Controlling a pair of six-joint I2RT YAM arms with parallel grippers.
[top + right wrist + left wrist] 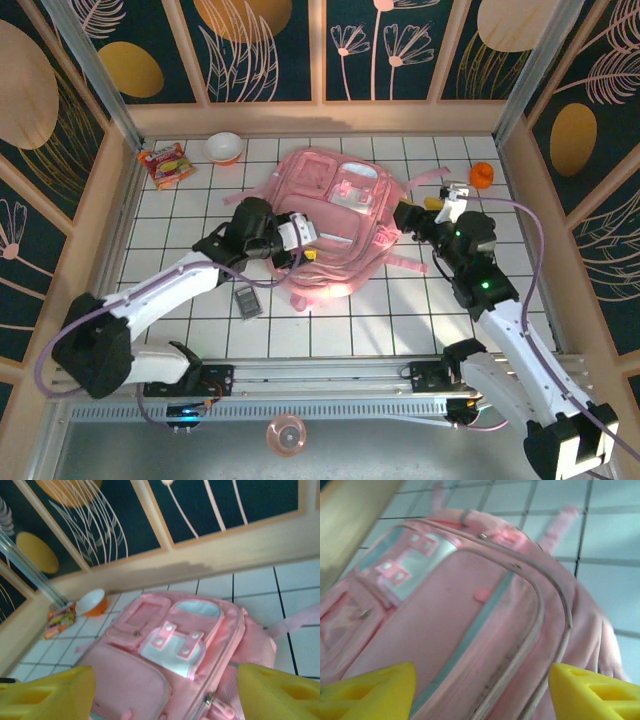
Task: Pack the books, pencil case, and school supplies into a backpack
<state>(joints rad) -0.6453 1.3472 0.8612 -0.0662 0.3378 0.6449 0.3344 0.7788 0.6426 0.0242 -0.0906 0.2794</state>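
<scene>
- The left gripper [480,690] stood open over the backpack [470,620], its two yellow fingers [375,690] spread wide with nothing between them, seen from its wrist camera.
- The right gripper [165,695] was open too, its yellow fingers [280,692] apart and empty at the backpack's right side.
- Both arms reached in from the near edge of the table [400,320], the left arm ending at the backpack's left side and the right arm at its right.
- The pink backpack lay flat, front pockets up, in the middle of the white tiled table, closer to the far edge than the near one, with its straps trailing to the right.
- The dark grey calculator [247,301] lay on the table toward the near edge, left of centre, close to the backpack's near left corner but apart from it, beside the left arm.
- A red-and-yellow snack packet [165,165] sat in the far left corner, with a white-and-orange bowl [224,147] near it along the far edge.
- A small orange object [482,174] rested near the far right corner.
</scene>
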